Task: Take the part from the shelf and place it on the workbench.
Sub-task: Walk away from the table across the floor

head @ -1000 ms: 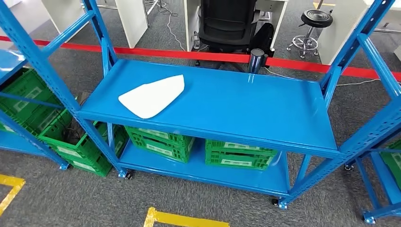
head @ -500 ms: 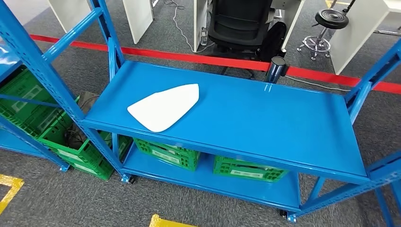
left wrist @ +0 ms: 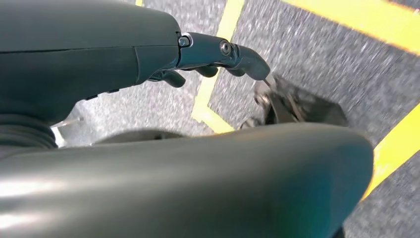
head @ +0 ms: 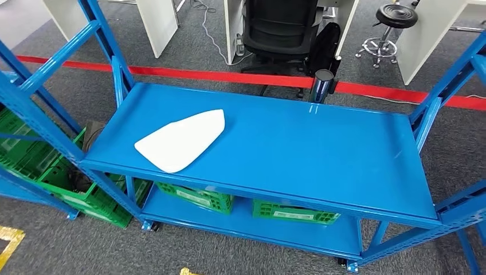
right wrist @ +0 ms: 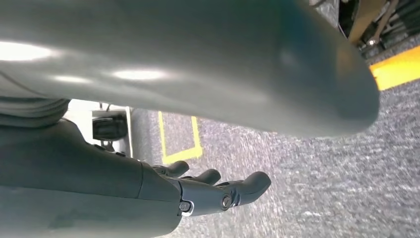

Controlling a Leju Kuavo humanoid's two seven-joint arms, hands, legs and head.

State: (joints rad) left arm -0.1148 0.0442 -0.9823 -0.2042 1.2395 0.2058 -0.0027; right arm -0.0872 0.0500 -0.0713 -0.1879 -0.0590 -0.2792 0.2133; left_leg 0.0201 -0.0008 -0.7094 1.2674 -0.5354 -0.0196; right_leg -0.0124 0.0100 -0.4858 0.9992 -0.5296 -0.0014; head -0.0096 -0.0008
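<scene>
Flatly, smooth white teardrop part (head: 180, 139), glossy blue metal shelf (head: 321, 143)

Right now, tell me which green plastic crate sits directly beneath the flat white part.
The green crate at the lower shelf's left end; the other one there sits further right.

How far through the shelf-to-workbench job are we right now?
Barely started. The white part lies flat on the blue shelf, near its left front corner, untouched. Nothing is in hand: the left hand and right hand hang over the floor, fingers loosely apart, holding nothing. Left to do: reach, grasp the part, carry it to the workbench and set it down.
</scene>
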